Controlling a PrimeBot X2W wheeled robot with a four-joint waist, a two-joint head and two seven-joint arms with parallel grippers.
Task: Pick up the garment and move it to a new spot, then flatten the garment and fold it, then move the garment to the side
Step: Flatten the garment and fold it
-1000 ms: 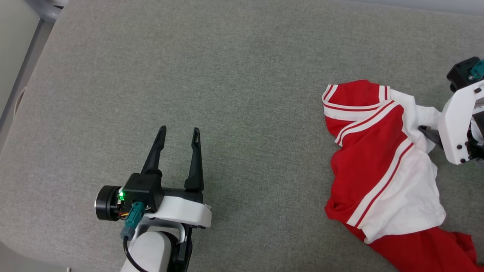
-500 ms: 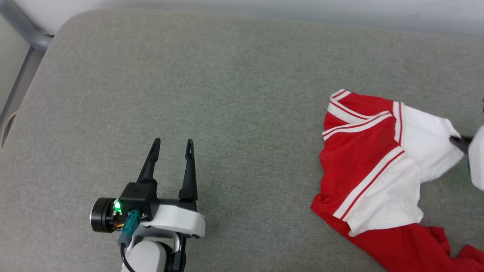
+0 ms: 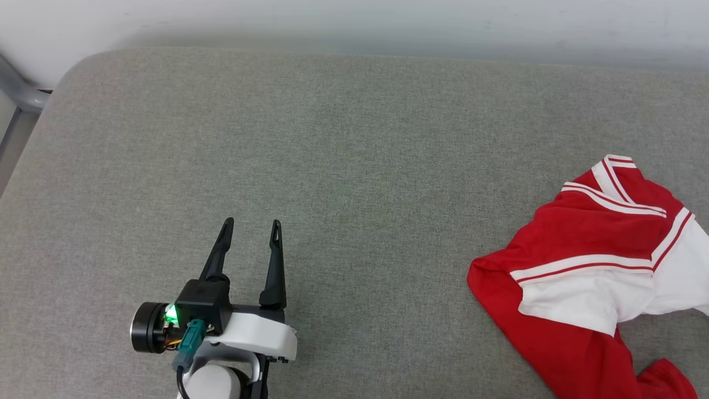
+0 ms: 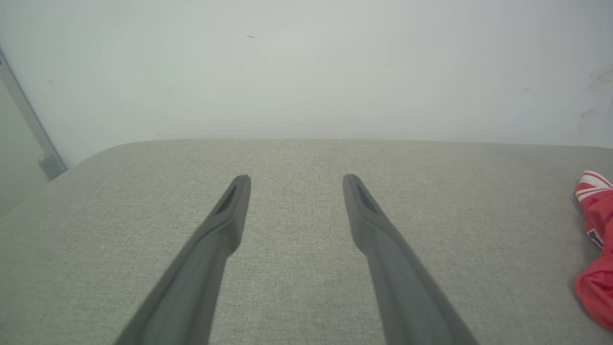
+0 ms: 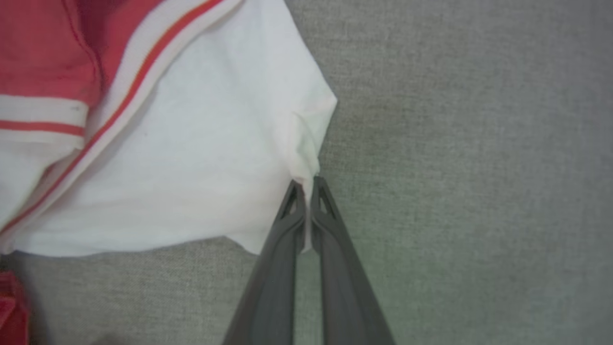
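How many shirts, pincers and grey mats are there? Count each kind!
Shirts: 1, the garment
Pincers: 2, the left pincer open, the right pincer shut on the garment's white sleeve
Grey mats: 1, the grey mat
Total: 4

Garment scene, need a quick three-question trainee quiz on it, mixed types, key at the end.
1. True or false: the left gripper is shut on the garment.
2. Which part of the garment does the right gripper pinch? A: the striped collar. B: an edge of the white cloth. C: the red cloth.
3. Fill in: in the head view, the garment lies crumpled on the ___ side of the grey padded surface.

Key: 1 false, its fingers are spread with only bare surface between them; 2 B; 3 right.
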